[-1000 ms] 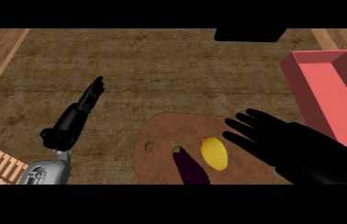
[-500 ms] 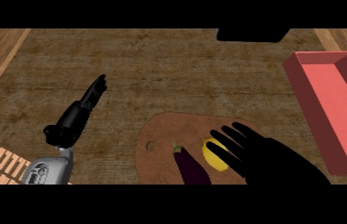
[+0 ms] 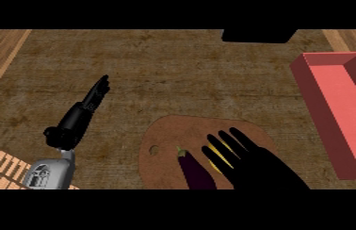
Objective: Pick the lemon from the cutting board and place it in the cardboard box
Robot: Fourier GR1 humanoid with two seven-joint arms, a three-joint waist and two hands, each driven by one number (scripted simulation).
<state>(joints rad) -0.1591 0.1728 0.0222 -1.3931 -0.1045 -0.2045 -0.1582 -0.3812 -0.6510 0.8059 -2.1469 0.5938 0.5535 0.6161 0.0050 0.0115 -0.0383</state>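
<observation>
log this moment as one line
phase: reaching | right hand open over lemon on cutting board | left hand resting

You're looking at a brown, wood-grain counter top (image 3: 173, 69) filling most of the head view. A rounded brown cutting board (image 3: 173, 135) with a small hole near its left edge lies flat on it, lower centre. A red open box (image 3: 327, 97) sits on the counter at the right edge, well apart from the board. A dark object (image 3: 256, 35) rests at the far edge, top right; you can't tell what it is. Lighter wood strips (image 3: 14, 45) run along the counter's top-left and top-right corners.
</observation>
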